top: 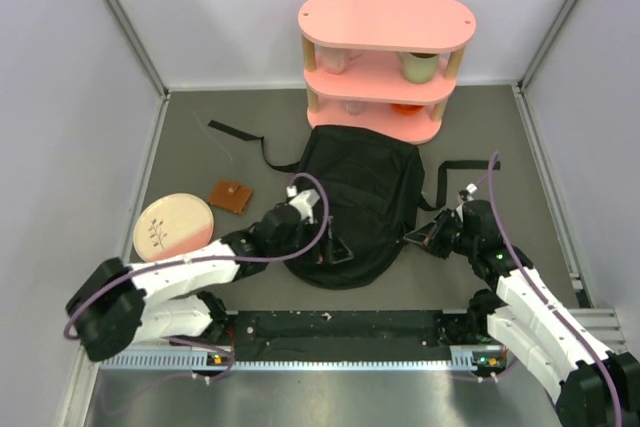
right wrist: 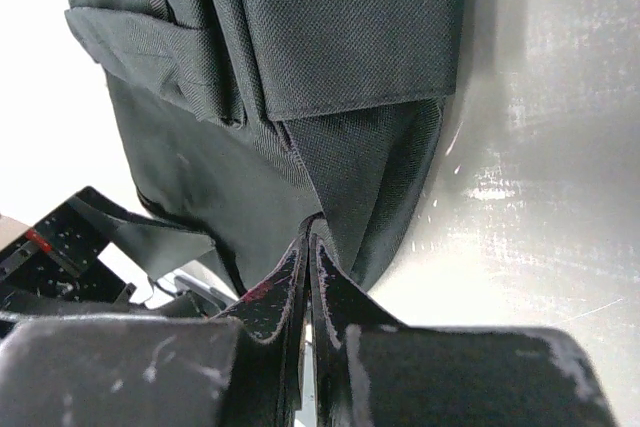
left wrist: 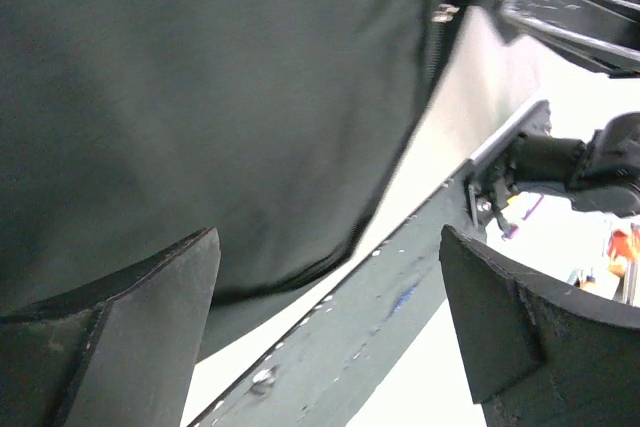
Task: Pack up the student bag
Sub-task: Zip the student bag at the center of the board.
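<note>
The student bag (top: pixel 358 187) lies flat in the middle of the table, a black fabric backpack with its straps trailing out to both sides. My left gripper (top: pixel 333 247) hovers over the bag's near left part. In the left wrist view this gripper (left wrist: pixel 330 322) stands open, its fingers (left wrist: pixel 150 332) wide apart with nothing between them and the bag's fabric (left wrist: pixel 220 97) just beyond. My right gripper (top: pixel 418 238) is at the bag's near right edge. In the right wrist view it (right wrist: pixel 310 232) is shut, pinching a fold of the bag's fabric (right wrist: pixel 350 67).
A pink three-tier shelf (top: pixel 385 22) holding cups stands behind the bag. A pink plate (top: pixel 173 225) and a brown wallet (top: pixel 230 195) lie to the bag's left. A loose strap (top: pixel 235 132) runs toward the back left. The black base rail (top: pixel 340 325) lines the near edge.
</note>
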Controlling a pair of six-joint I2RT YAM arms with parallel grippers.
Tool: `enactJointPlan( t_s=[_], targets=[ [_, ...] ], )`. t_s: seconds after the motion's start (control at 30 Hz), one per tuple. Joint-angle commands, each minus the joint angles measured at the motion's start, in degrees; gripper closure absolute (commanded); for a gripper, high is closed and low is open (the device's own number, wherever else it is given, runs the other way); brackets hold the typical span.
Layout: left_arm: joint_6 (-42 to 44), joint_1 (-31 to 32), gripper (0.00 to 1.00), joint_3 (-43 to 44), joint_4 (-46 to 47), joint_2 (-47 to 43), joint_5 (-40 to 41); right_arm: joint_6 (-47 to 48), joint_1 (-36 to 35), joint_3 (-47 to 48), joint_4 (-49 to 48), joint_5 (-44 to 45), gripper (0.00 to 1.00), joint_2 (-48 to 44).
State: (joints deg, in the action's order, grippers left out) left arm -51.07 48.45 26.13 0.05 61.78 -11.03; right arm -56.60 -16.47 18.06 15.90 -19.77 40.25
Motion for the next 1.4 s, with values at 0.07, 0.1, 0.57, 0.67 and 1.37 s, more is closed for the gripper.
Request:
enactJointPlan(
  t_s=[0.07,0.1,0.57,0.67,1.37],
  targets=[
    [2.47,3.58,0.07,6.65,18.74,14.83,-8.2,0.08,0.56,1.36,0.27,-3.25,1.0,0.0],
    [1.77,3.67,0.09,7.0,20.15,16.51,-9.09,0.35,0.47,1.19,0.97,-3.26,1.0,0.09],
    [-6.23,8.07,0.5,5.86,34.39,34.1,-12.7,1.14,0.47,-2.95,9.15,1.49,0.96,-2.64],
    [-6.94,8.16,0.5,5.33,36.33,35.6,-13.49,2.19,0.47,-2.42,7.66,-0.43,0.79,-1.23],
    [-6.85,9.03,0.51,6.74,36.51,38.51,-13.49,4.75,-1.1,3.2,-1.22,-9.32,0.54,7.12]
  ],
)
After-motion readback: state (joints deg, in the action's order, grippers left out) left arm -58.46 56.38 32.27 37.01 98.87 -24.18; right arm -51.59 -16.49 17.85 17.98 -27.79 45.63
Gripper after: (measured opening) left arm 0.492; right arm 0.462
